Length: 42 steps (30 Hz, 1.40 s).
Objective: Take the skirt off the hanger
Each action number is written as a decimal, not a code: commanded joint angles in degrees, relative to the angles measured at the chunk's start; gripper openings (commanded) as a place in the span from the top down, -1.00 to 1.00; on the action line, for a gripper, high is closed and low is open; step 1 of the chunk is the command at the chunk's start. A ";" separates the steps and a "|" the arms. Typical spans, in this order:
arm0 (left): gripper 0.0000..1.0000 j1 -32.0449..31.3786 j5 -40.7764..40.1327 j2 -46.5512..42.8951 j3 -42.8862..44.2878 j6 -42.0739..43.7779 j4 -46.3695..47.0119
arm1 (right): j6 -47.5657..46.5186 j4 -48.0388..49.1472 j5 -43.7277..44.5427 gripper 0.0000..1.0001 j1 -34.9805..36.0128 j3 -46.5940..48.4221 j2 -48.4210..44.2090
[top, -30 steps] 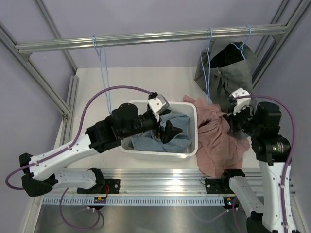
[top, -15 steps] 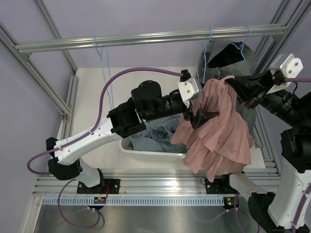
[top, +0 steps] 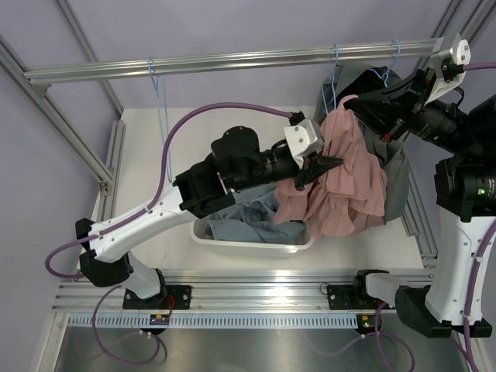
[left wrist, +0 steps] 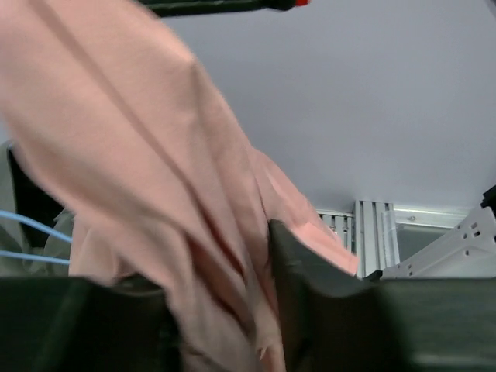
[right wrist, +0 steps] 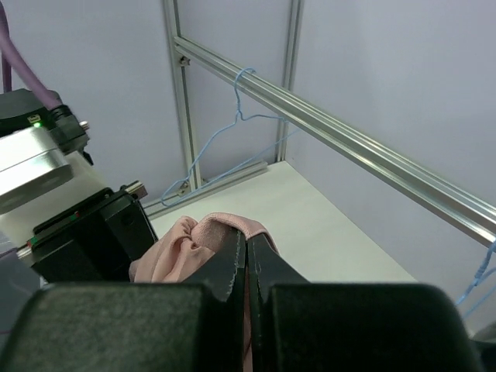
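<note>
Two arms are engaged on the pink skirt [top: 341, 182] in the overhead view. The garment hangs in the air, and its lower folds overlap the right end of the white bin [top: 249, 246] as seen from above. The left fingers [top: 322, 164] reach in from the left and are closed on a fold at the skirt's left edge, about mid-height. The right fingers [top: 373, 104] are raised high at upper right and pinch the top of the skirt just below the aluminium rail [top: 232, 60]. A grey garment [top: 397, 167] hangs directly behind the skirt. Blue hangers [top: 161, 101] are hooked on the rail at left and at right. The bin holds blue-grey clothing [top: 240, 225] and stands on the white worktop [top: 147, 155]. Whether a hanger remains inside the skirt cannot be told.

Left wrist view: pink fabric [left wrist: 139, 155] fills the left half and drops between the two dark fingers [left wrist: 325, 302]. The gap is packed with bunched cloth in contact with both inner faces.

Right wrist view: the two fingers [right wrist: 221, 267] are pressed together with their edges meeting. A bunched pink fold [right wrist: 182, 246] emerges at their tips, to the left. Beyond lie the rail [right wrist: 372, 147], one blue hanger [right wrist: 232, 132] hooked on it, and the worktop [right wrist: 310, 225]. The left arm's dark wrist [right wrist: 85, 232] sits close at left.
</note>
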 commanded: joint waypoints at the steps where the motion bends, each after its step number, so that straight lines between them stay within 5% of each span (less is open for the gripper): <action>1: 0.67 1.12 -3.97 -5.62 -1.58 0.72 -0.66 | 6.16 10.23 -2.69 1.00 -0.18 0.77 -0.03; 3: 0.95 2.70 -7.22 -8.26 -2.29 0.98 -2.32 | 7.04 10.84 -3.04 1.00 -0.18 0.60 0.06; 8: 1.00 5.95 -12.94 -13.18 -1.41 3.87 -5.58 | 6.08 9.62 -2.96 0.85 -0.18 -0.37 0.06; 9: 1.00 6.39 -13.64 -13.80 -1.06 4.23 -6.89 | 4.77 8.23 -2.69 0.71 -0.18 -0.37 -0.03; 10: 1.00 6.92 -14.08 -14.76 0.16 4.67 -7.95 | 3.80 7.17 -2.26 0.25 -0.18 -0.11 0.06; 13: 1.00 8.59 -14.88 -15.65 2.62 6.07 -12.25 | -0.50 2.78 -0.42 -0.30 -0.18 0.24 -0.12; 17: 1.00 10.34 -16.19 -17.32 2.55 7.04 -15.42 | -7.87 -2.06 1.35 -0.55 -0.18 -0.63 -0.91; 29: 1.00 18.52 -10.14 -21.28 -12.20 0.11 -12.54 | -15.63 -10.59 10.92 -0.73 -3.78 -3.54 -0.73; 36: 1.00 18.61 -6.88 -22.59 -31.17 -8.59 -4.89 | -12.65 -18.93 22.42 -0.77 -9.84 5.31 6.19; 42: 0.99 18.52 -7.76 -24.26 -42.88 -13.17 -0.58 | -10.18 -23.78 23.86 -0.75 -16.88 12.89 14.19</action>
